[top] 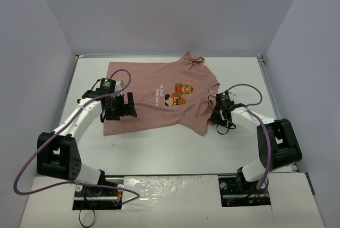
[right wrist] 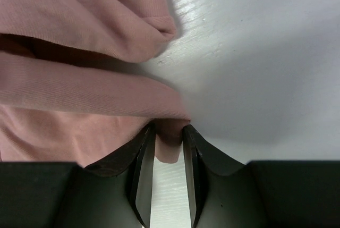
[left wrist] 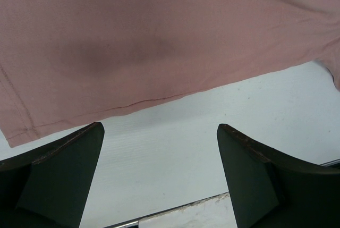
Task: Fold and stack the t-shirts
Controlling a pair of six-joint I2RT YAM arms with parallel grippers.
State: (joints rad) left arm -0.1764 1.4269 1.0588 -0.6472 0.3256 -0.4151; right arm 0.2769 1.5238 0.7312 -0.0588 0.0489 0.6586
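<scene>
- A dusty-pink t-shirt lies spread on the white tabletop, over its middle and far half, with its hem toward the left edge.
- Its chest print, a pixel-art figure in red, brown and orange, faces up, with lines of white text just to the left of it.
- A small bunched peak of cloth sits at the shirt's far side, close to the far edge of the tabletop.
- The left fingers are over the near-left part of the shirt, by its near side edge.
- In the left wrist view those fingers stand spread wide with nothing between them; bare tabletop shows in the gap, and the shirt's stitched side edge runs just beyond the tips.
- The left tips do not touch the surface.
- The right fingers are at the shirt's right-hand edge, toward the right edge of the tabletop.
- The right wrist view shows these fingers drawn close together, pinching a narrow fold of pink cloth between them.
- Above the pinch the fabric lies in soft rolled folds, with bare tabletop beside them.
</scene>
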